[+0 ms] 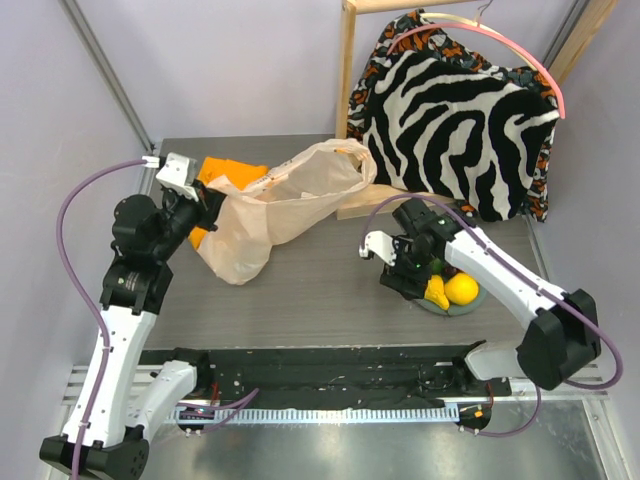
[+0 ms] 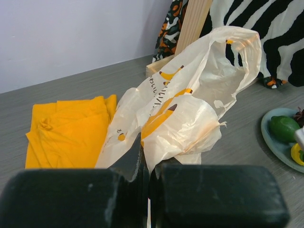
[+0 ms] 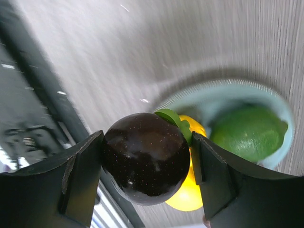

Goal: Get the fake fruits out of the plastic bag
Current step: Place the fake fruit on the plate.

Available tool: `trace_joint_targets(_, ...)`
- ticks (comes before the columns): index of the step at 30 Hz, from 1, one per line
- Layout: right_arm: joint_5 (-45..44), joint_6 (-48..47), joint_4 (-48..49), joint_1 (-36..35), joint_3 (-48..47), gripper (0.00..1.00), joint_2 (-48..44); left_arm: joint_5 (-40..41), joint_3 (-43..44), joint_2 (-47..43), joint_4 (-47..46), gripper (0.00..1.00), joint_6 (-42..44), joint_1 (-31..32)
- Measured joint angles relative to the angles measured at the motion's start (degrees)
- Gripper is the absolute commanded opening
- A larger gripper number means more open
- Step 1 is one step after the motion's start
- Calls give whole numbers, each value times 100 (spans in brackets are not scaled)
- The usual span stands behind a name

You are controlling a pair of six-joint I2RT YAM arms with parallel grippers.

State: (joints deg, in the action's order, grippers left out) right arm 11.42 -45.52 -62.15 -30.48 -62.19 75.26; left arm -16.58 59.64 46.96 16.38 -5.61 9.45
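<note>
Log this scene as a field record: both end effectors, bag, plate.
left end effector: shut on the plastic bag
right end effector: shut on the dark maroon fruit, at the plate
bag: held up off the table, in front of the orange cloth
plate contents: green fruit, yellow fruit

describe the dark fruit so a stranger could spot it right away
Near the zebra-patterned garment sits a pale blue plate. At its rim the right end effector grips the dark maroon round fruit, glossy near-black, unlike the yellow fruit and green fruit behind it.
</note>
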Motion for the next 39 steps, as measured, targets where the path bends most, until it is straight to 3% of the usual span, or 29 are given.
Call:
trace_joint_targets(10, -623, 59, 968, 356, -26, 28, 1062, -20, -9, -33, 20, 0, 2, -11)
trace_joint_targets(23, -1532, -55, 1672, 356, 378, 36, 1325, -146, -9, -33, 109, 0, 0, -59)
trace_joint_targets(24, -1565, -61, 1687, 356, 409, 38, 1325, -155, -9, -33, 109, 0, -2, -59)
trace_joint_targets(27, -1674, -68, 1751, 358, 472, 56, 1325, -188, -9, -31, 109, 0, -2, -59)
trace_joint_targets(28, -1703, -68, 1762, 358, 494, 65, 1325, -199, -9, -31, 111, 0, -2, -59)
trace_joint_targets(29, -1753, -68, 1773, 358, 525, 81, 1325, -210, -9, -31, 109, 0, -4, -59)
trace_joint_targets(32, -1818, -42, 1764, 358, 584, 96, 1325, -243, -22, -31, 103, 0, -24, -59)
trace_joint_targets(39, -1663, 234, 1307, 354, 46, 100, 1331, -319, -66, -9, 103, 0, -42, -59)
